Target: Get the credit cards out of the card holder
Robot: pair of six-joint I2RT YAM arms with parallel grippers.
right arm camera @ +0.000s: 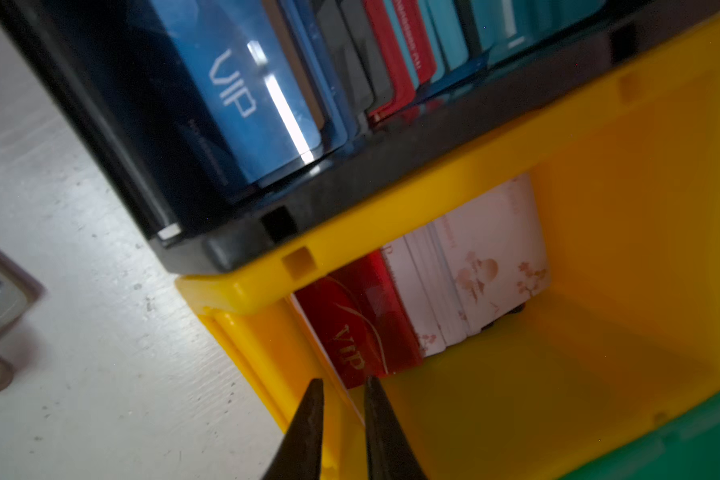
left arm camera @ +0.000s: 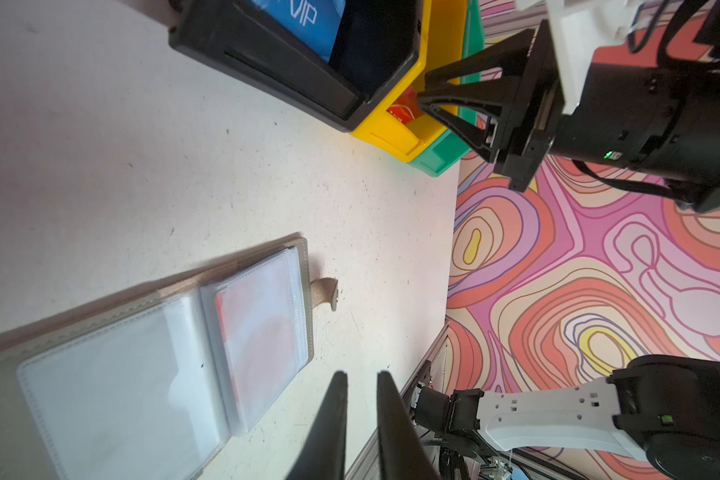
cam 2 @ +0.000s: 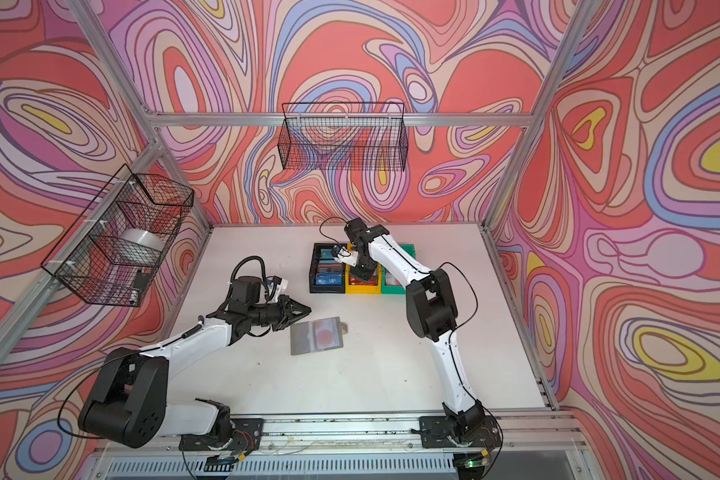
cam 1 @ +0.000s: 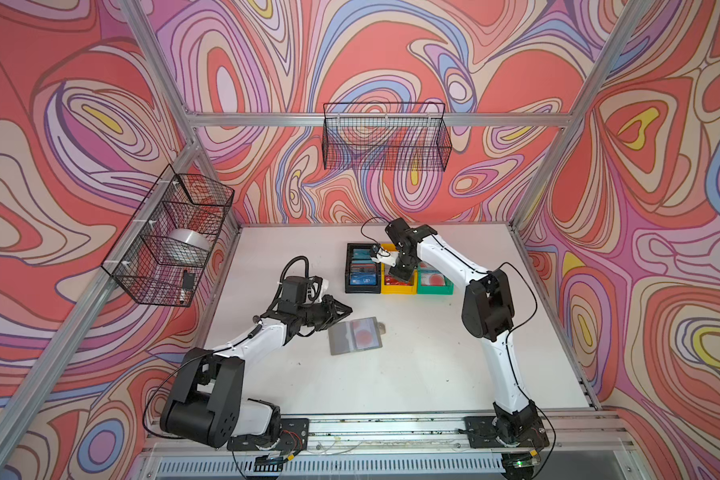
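Out on the white table (cam 1: 433,374), near the middle, flat and spread open: the card holder (cam 1: 355,336), with a snap tab (cam 1: 381,329) off its right edge. Shows clear sleeves in the left wrist view, one bare, the one on the tab side with a pale card (left arm camera: 262,316) blotched red tucked inside.

Near the holder's far-left corner and clear of it: the left gripper (cam 1: 348,309). Fingers (left arm camera: 325,436) narrow, only a slim gap, nothing pinched between.

Over to the back of the table: black bin (cam 1: 362,289), yellow bin (cam 1: 398,289), green bin (cam 1: 435,289), side by side and touching. Packed upright in the black one: a row of cards, fronted by the blue VIP card (right arm camera: 242,95).

Pointing down over the yellow bin's near end: the right gripper (right arm camera: 344,384). Fingertips (right arm camera: 304,436) slightly parted, a thin slot, empty. Just beyond those tips, leaning inside the yellow bin: the dark red VIP card (right arm camera: 354,332), and behind it a few pale blossom-print cards (right arm camera: 487,266).

Well apart, holder and bins.
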